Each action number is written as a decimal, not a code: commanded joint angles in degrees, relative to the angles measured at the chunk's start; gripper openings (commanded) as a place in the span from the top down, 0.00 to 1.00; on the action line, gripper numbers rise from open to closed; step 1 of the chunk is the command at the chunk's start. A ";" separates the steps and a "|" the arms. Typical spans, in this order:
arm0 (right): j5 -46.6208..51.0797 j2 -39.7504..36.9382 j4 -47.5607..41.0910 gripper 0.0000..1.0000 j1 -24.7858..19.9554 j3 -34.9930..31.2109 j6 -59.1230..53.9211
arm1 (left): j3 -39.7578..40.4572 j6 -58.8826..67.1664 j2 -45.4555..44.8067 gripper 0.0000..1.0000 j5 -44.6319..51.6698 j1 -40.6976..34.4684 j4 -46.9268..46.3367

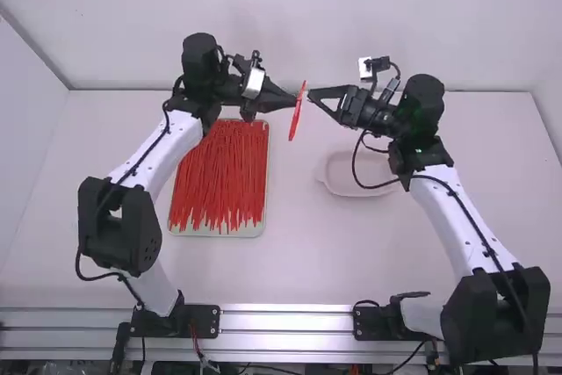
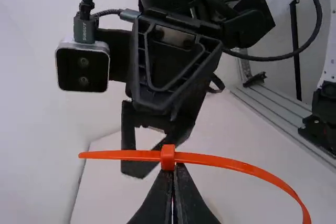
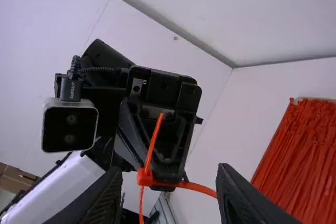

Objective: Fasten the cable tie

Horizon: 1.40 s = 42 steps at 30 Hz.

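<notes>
In the left tool (image 2: 172, 176), the cable tie (image 2: 167, 155) sits clamped crosswise.

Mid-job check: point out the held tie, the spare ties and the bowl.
tie (image 2: 167, 154), left wrist view, on its head.
spare ties (image 1: 219, 177), high view, on the middle of the pile.
bowl (image 1: 342, 173), high view, on its bare inside, left of the arm.
</notes>
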 commanded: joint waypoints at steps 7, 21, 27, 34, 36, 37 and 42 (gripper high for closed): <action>-2.29 0.07 -1.31 0.42 -0.50 1.38 -4.20 | -0.68 1.70 0.07 0.98 1.20 -0.76 0.04; -1.95 0.07 -1.14 0.61 0.92 1.38 -3.30 | -1.86 1.70 0.07 0.98 1.03 -2.84 0.20; -2.32 0.07 -1.38 0.66 0.07 1.38 -1.51 | -1.86 1.66 0.07 0.98 1.25 -3.15 0.22; -2.32 0.07 -1.31 0.69 0.35 1.38 -0.90 | -1.86 1.51 0.07 0.98 1.22 -3.69 0.22; -2.34 0.07 -1.33 0.77 0.37 1.38 -0.92 | -1.86 1.53 0.07 0.98 1.22 -3.63 0.22; -2.34 0.07 -1.31 0.80 0.37 1.38 -0.85 | -1.86 1.51 0.07 0.98 1.20 -3.85 0.22; -2.32 0.07 -1.20 0.99 -0.13 1.38 -0.48 | -1.86 1.51 0.07 0.98 1.22 -3.74 0.09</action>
